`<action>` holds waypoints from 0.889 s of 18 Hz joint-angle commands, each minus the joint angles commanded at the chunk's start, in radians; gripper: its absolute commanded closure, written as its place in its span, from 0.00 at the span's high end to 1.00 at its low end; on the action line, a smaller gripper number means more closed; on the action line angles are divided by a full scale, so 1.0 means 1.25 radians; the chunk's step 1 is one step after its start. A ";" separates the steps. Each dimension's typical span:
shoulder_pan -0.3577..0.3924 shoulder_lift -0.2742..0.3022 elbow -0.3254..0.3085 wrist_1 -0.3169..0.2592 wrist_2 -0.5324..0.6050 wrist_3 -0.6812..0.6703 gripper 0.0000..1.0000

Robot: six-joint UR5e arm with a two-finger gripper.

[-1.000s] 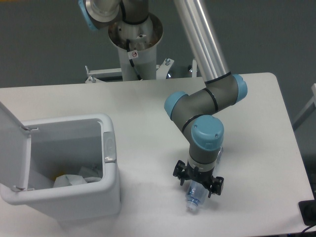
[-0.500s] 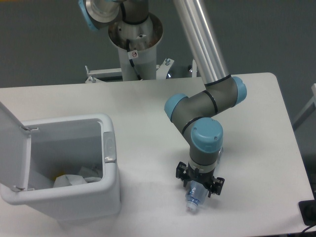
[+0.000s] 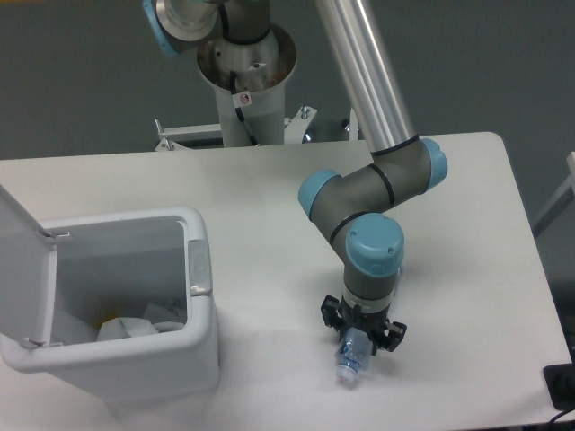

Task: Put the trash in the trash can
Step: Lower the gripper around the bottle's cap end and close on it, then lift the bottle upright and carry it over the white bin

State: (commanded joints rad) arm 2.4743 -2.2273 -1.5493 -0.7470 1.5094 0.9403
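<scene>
Well left of gripper (image 3: 363, 338): trash can (image 3: 202, 346), lid flipped up, crumpled white wrapper (image 3: 135, 327) already inside. Directly beneath gripper, lying on table (image 3: 269, 189): crushed bottle (image 3: 353, 359), cap end poking out toward near edge. Fingers drawn in close against bottle's sides; firm hold or mere contact impossible to tell. Probably very light, thin-walled, springy and slick; best pinched across the flattened middle, away from the cap. No legible label or writing anywhere.
</scene>
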 joint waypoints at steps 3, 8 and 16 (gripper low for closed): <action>0.000 0.005 0.001 -0.001 -0.001 -0.001 0.55; 0.017 0.044 0.012 0.009 -0.031 -0.021 0.56; 0.067 0.087 0.187 0.037 -0.221 -0.349 0.55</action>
State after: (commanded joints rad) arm 2.5587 -2.1185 -1.3149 -0.7010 1.2334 0.5035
